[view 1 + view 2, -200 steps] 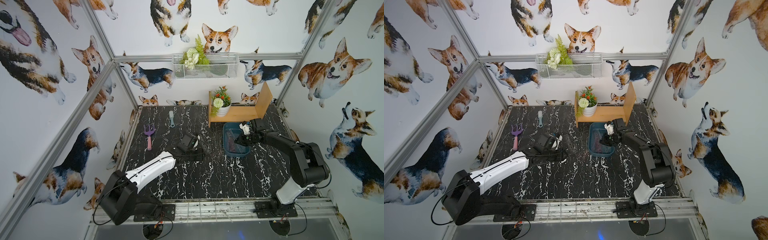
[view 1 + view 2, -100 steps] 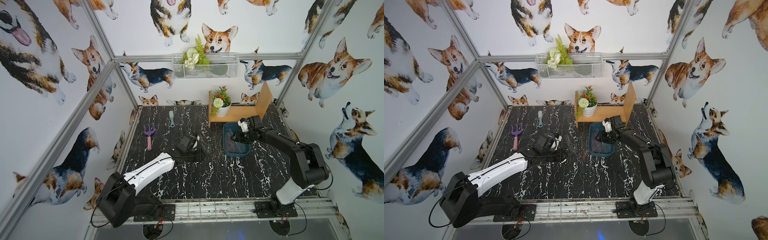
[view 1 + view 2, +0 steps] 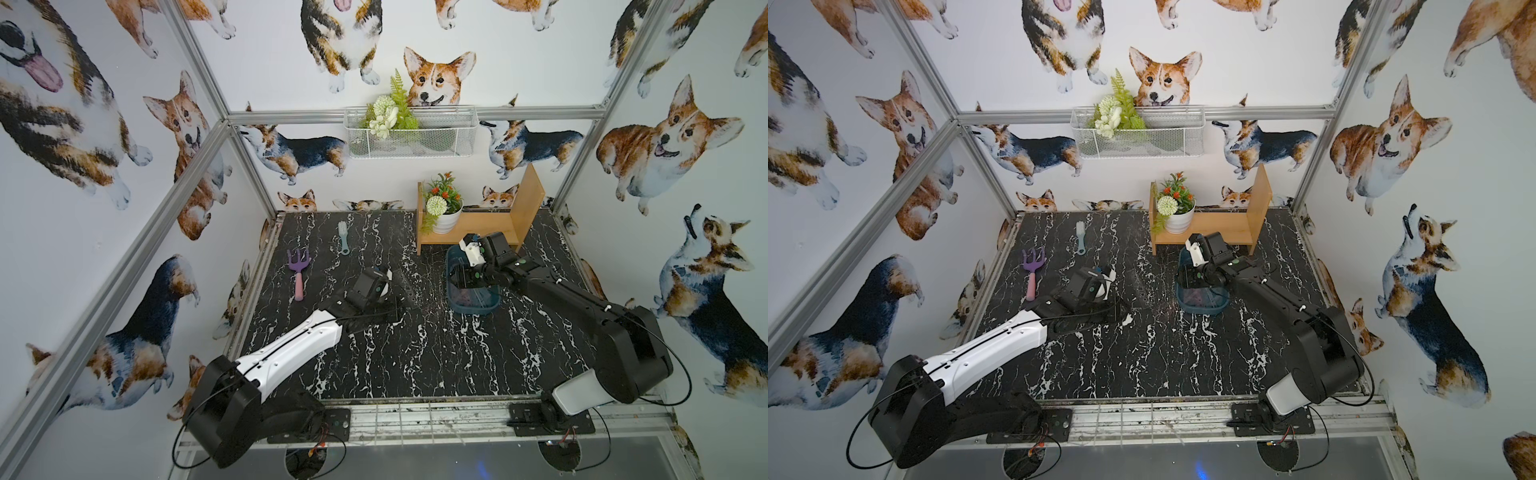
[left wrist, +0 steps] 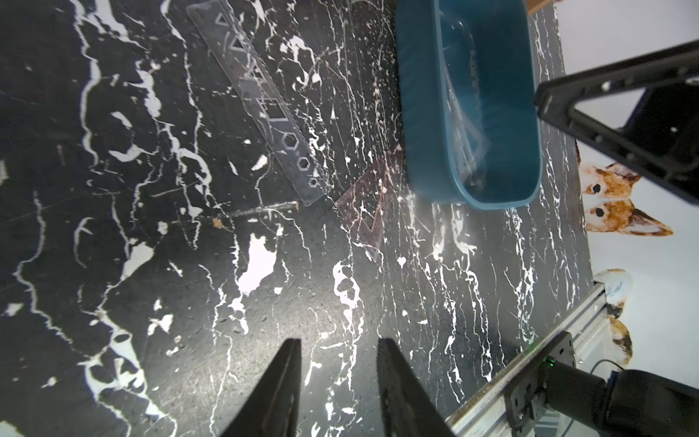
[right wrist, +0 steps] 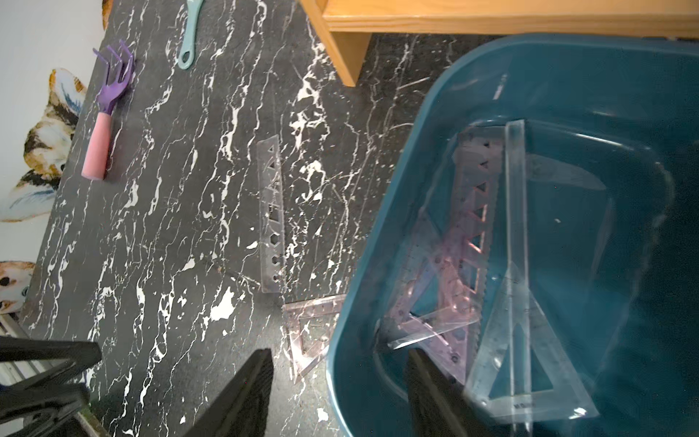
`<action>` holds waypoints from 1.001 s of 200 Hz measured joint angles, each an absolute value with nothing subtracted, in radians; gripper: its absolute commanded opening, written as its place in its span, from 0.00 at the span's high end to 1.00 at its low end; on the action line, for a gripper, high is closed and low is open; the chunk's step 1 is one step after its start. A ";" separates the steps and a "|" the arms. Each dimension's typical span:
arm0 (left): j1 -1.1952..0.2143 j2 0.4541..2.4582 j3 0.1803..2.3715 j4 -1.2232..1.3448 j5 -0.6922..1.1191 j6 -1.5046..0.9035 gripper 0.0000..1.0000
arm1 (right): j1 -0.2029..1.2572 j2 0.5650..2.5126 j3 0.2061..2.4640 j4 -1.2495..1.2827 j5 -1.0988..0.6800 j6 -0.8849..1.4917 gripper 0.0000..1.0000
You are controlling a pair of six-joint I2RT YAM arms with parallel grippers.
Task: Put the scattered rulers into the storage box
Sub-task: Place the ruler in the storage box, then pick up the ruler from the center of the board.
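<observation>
The left gripper (image 4: pixel 339 342) is held narrowly parted and empty. A clear stencil ruler (image 4: pixel 261 102) and a purple-tinted set square (image 4: pixel 368 200) are seen lying on the table (image 4: pixel 151 265), just beside the teal box (image 4: pixel 420 113). Several see-through rulers (image 5: pixel 472 234) are piled inside the box. The right gripper (image 5: pixel 338 352) is spread wide and empty over the box's rim.

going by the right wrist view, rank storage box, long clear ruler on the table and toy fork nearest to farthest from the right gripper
1. storage box: directly under the right gripper, rim between its jaws.
2. long clear ruler: flat on the table, left of the box.
3. toy fork: far left, near the wall.
</observation>
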State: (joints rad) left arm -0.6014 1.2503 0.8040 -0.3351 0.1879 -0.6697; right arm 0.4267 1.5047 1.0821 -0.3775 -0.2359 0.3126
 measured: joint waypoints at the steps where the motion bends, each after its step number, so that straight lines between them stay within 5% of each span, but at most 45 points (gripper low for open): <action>1: -0.601 1.249 0.803 -0.336 0.187 -0.670 0.61 | 0.429 1.505 1.082 -0.377 -0.236 0.313 0.38; 200: -0.441 1.008 0.642 -0.379 0.188 -0.692 0.58 | 0.723 1.761 1.134 -0.346 -0.130 0.398 0.33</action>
State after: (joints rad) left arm -0.4408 1.0080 0.6418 -0.3794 0.1879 -0.6922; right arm 0.7231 1.7607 1.1336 -0.3458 -0.1299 0.3977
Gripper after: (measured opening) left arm 0.424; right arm 0.666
